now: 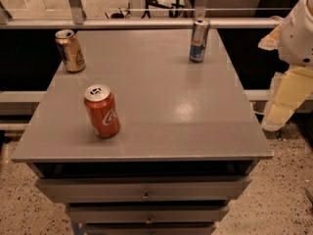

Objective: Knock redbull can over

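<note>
**Redbull can standing upright near far right corner; gripper off the right edge**

The grey worktop [161, 111] is carrying three cans, all standing upright and well apart from one another.

The redbull can [199, 40], slim, blue and silver, is standing close to the far edge, towards the far right corner but a little in from the right edge. Nothing is touching it.

The gold can [70, 50] is sitting at the far left corner, close to the left edge. The red cola can [101, 110] is standing nearer the front edge on the left side, its silver top facing the camera.

The gripper [279, 112] is hanging outside the worktop, beyond the right edge at about mid-depth, its pale yellowish parts pointing down towards the floor [288, 190]. It is holding nothing and touching nothing on the worktop. Whether it is spread or pressed together I cannot tell. The white arm [303, 31] is reaching in from the upper right above it, well apart from the redbull can.

Drawers [145, 190] are showing below the front edge.
</note>
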Controlling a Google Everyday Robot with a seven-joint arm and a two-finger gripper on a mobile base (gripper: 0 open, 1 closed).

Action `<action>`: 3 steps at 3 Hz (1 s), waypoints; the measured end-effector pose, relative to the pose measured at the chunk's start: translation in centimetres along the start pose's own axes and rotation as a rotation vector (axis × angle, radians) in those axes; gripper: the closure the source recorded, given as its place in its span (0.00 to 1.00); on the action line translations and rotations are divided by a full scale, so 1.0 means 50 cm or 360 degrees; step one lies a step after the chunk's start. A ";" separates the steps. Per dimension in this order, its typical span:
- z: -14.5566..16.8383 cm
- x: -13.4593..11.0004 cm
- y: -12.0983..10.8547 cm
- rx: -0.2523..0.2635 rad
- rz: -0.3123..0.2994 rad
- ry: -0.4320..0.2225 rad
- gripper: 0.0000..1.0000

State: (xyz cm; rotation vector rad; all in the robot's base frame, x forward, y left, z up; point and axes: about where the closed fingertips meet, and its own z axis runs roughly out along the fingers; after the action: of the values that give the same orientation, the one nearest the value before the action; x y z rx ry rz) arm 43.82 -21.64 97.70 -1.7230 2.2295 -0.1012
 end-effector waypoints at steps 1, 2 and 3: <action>0.000 0.000 0.000 0.0000 0.0000 0.0000 0.00; 0.038 -0.039 -0.042 0.0104 0.0001 -0.0130 0.00; 0.134 -0.088 -0.161 0.0218 0.0078 -0.0308 0.00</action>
State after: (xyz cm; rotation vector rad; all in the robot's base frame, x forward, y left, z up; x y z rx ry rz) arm 54.25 -18.71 94.27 -1.5367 2.0725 -0.0711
